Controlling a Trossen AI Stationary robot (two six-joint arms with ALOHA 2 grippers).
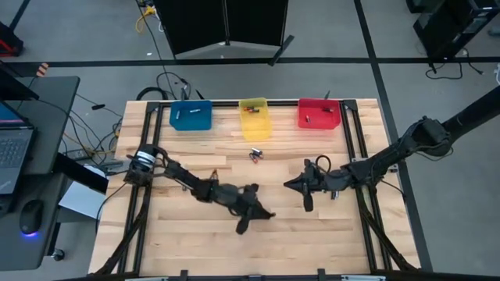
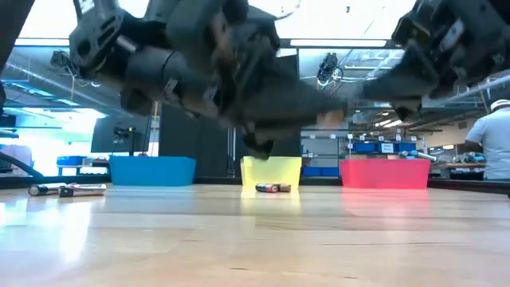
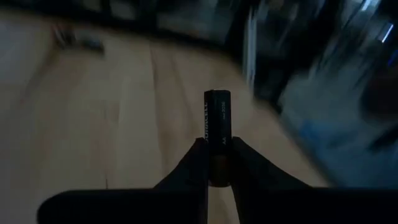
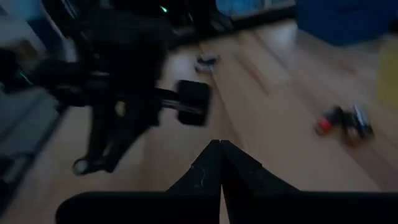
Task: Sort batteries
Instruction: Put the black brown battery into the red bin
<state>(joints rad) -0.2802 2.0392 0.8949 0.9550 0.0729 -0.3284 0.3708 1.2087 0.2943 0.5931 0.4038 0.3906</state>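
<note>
A dark AA battery [image 3: 217, 118] sticks out past the fingertips of my left gripper [image 1: 266, 212], which is shut on it above the table's middle, toward the near side. My right gripper [image 1: 287, 186] hangs shut and empty just right of it, pointing toward the table's left. Two loose batteries [image 1: 255, 154], with reddish ends, lie on the wood in front of the yellow bin [image 1: 254, 117]; they also show in the low view as batteries [image 2: 272, 188]. More batteries [image 2: 68, 190] lie at the left. My left gripper pinches the battery's rear end [image 3: 217, 167] between its two fingers [image 3: 198, 163]. The battery lies along the fingers and juts out past their tips. The fingers run almost level, and the battery is lifted clear of the table.
A blue bin [image 1: 191, 115], the yellow bin and a red bin [image 1: 319, 113] stand in a row along the far edge, each holding small cells. Black rails [image 1: 353, 133] run along the table's sides. A person [image 2: 494, 139] stands in the room beyond.
</note>
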